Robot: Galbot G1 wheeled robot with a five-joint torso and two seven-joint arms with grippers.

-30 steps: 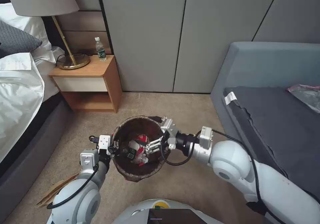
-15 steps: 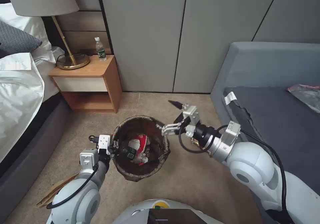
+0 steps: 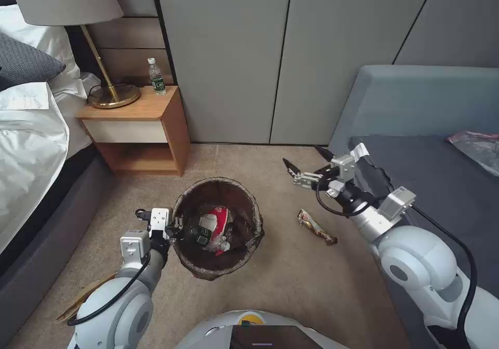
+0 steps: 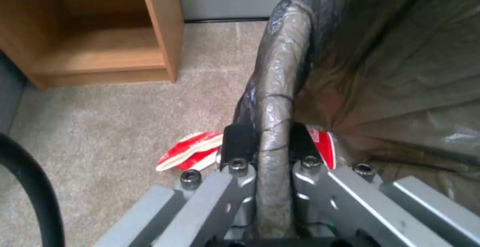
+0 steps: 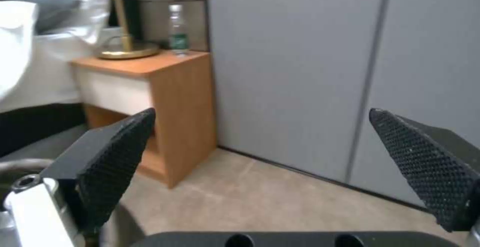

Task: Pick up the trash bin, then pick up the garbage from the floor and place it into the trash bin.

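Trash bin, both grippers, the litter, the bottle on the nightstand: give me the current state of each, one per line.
trash bin: upright, open-topped, bag-lined, litter inside.
left gripper: shut on the trash bin's rim.
right gripper: open, empty, above the carpet beside the sofa.
red-white carton: inside the bin.
brown snack wrapper: lying on the carpet.
tan cardboard: lying on the floor.
water bottle: upright, capped, on the nightstand.
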